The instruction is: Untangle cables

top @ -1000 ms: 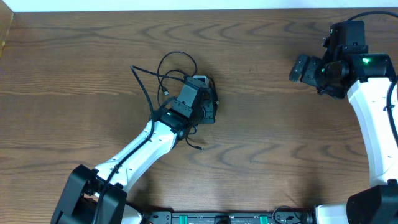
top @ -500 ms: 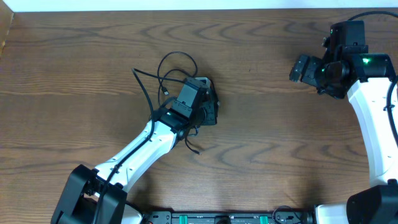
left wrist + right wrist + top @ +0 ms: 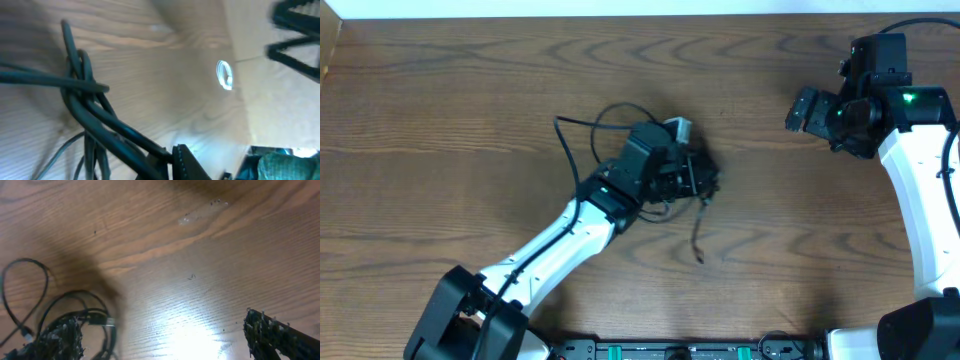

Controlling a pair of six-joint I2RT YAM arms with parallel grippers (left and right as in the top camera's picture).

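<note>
Tabletop (image 3: 470,90): cables (image 3: 698,235), left pincer (image 3: 688,172) now farther right.

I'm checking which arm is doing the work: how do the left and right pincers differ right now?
The left pincer is shut on the cables; the right pincer is open and empty. The left pincer is at the tangle near the middle of the table; the right pincer is off to the right, apart from the cables. Both are black two-finger pincers.
</note>
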